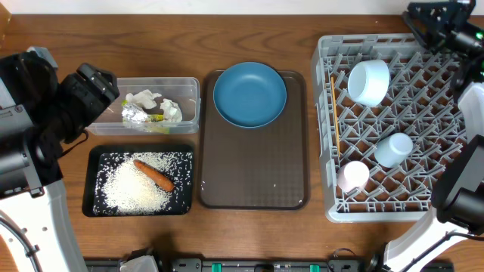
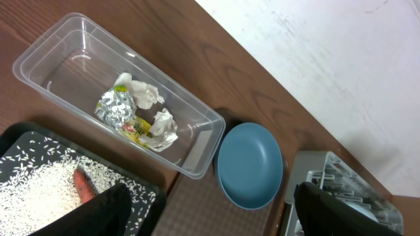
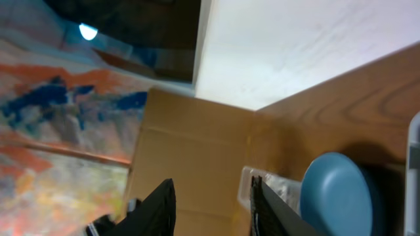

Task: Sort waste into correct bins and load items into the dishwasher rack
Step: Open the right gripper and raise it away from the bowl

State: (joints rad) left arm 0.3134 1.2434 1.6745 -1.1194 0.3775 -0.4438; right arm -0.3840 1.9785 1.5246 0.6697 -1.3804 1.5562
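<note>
The clear tub (image 1: pixel 189 85) holds crumpled white paper (image 1: pixel 144 99) and the silver-green wrapper (image 1: pixel 136 115); both also show in the left wrist view, paper (image 2: pixel 146 92) and wrapper (image 2: pixel 117 108). The black tray (image 1: pixel 94 181) holds rice (image 1: pixel 132 189) and the carrot (image 1: pixel 154 174). The blue plate (image 1: pixel 249 94) lies on the brown serving tray. The grey rack (image 1: pixel 423 136) holds the white bowl (image 1: pixel 368 81), light blue cup (image 1: pixel 393 149), pink cup (image 1: pixel 352 176) and chopsticks (image 1: pixel 332 94). My left gripper (image 2: pixel 210 216) is open and empty, above the tub's left end. My right gripper (image 3: pixel 211 210) is open and empty, raised over the rack's far right corner.
The brown serving tray (image 1: pixel 253 166) lies between the bins and the rack. A cardboard box (image 3: pixel 190 157) stands beyond the table's far left. The wall runs along the table's back edge.
</note>
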